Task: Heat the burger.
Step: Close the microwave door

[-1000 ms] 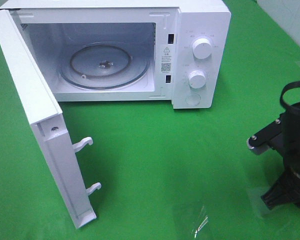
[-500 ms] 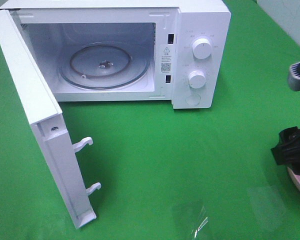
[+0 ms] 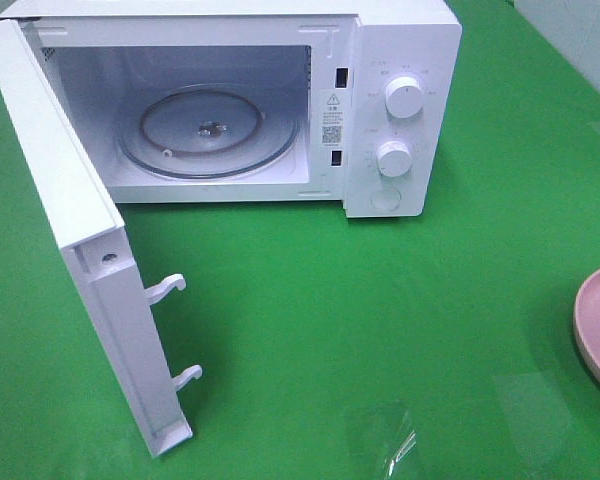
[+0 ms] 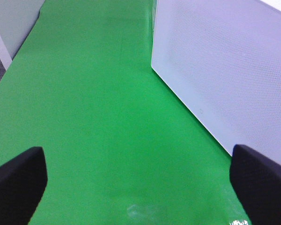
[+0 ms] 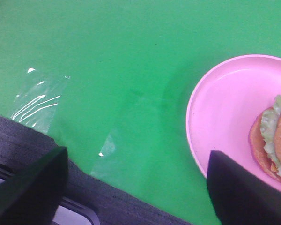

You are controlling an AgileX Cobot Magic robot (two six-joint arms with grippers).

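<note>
The burger (image 5: 276, 140) sits on the pink plate (image 5: 225, 117), off-centre toward one rim; only part of it shows in the right wrist view: bun edge, frilly lettuce, a bit of orange-yellow below. In the high view just a sliver of the plate shows at the right counter edge and the burger itself is out of frame.

Right claw (image 5: 136, 187) is spread wide, holding nothing, hovering above the green counter (image 3: 380, 300) w/ the plate beside one finger, not between them. Left claw (image 4: 136, 180) also spread fully, empty, over bare counter next to the microwave door (image 4: 225, 70).

Microwave (image 3: 400, 110) stands at the back, door swung fully open to the left; glass turntable (image 3: 210, 130) inside carries nothing. So the container is ready, the food isn't in it yet.

Risks, as I judge them:
- Plate hangs near the counter's edge; a clumsy nudge from the claw could push it further out or tip it.
- Burger is stacked loose; squeezing too hard or off-centre could shear the top bun off or spill lettuce.
- If the plate is gripped by the rim instead, burger sitting off-centre could slide when tilted.
- Long carry across to the cavity; the open door and its latch hooks (image 3: 170, 290) jut out, prob. a snag point for the left arm.
</note>
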